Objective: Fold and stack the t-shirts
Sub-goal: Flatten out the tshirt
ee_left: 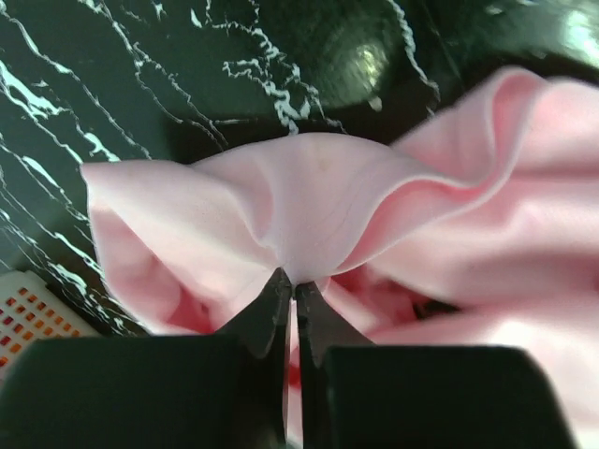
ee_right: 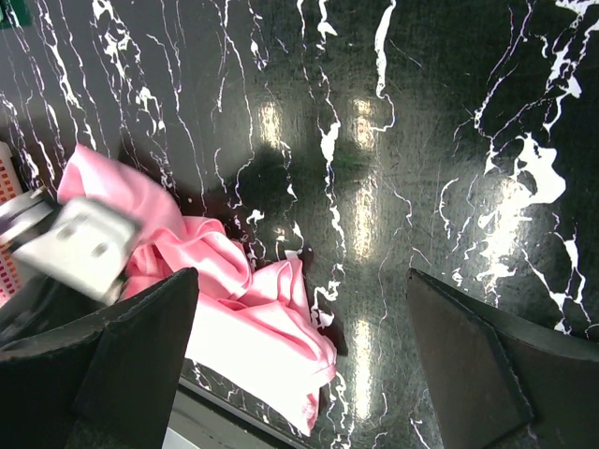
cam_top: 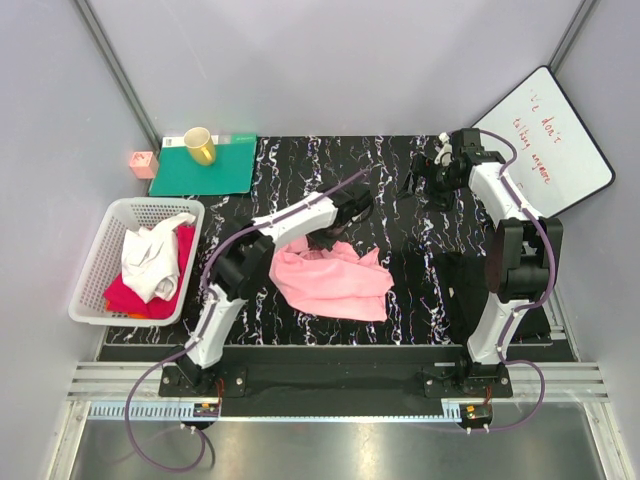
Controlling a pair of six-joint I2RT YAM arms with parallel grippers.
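Pink cloth at the centre of the top view: light pink t-shirt [cam_top: 335,282], crumpled in a loose heap on the black marbled table [cam_top: 400,210], nowhere near flat. Pinched at its upper edge by the left gripper [ee_left: 291,282], tips pressed together on a raised fold, with cloth fanning out to both sides of the pinch in the left wrist view.

Toward the upper right of the top view, the right gripper [ee_right: 299,273], holding nothing. Fingers [ee_right: 122,365] spread wide over bare table, the pink heap at the lower left of the right wrist view.

At the left of the top view, a white basket [cam_top: 88,285] with the white t-shirt [cam_top: 150,258] lying over the magenta-red t-shirt [cam_top: 130,298], both unfolded.

Judging by this: first shirt of several, at the spreading-out stage, with no fold made and no stack begun.

Next, probably:
- Lift and drag the pinched edge to open the heap.
- Bring the right gripper across and down to a second edge or corner, to pull the cloth taut between two holds.

Calls for a grip on one layer only, and for room kept between the two arms.
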